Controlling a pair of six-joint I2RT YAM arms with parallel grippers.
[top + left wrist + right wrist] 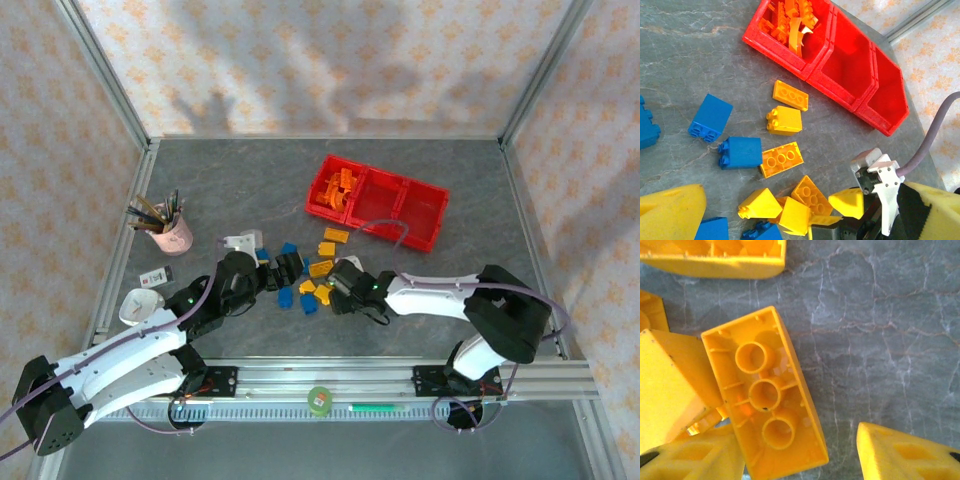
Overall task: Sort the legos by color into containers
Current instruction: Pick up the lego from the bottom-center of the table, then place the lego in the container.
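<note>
The upturned yellow brick [767, 400] lies between the spread fingers [900, 455] of the right end effector [790, 445], unpinched, long axis running upper-left to lower-right.

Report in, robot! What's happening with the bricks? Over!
Left end effector open over loose bricks. Right end effector open, straddling upturned yellow plastic brick. Another yellow brick crowds it.

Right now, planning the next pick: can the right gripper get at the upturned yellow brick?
Probably yes. The right gripper hangs over the brick, a finger each side, jaws apart. A yellow block against it may crowd one finger.
</note>
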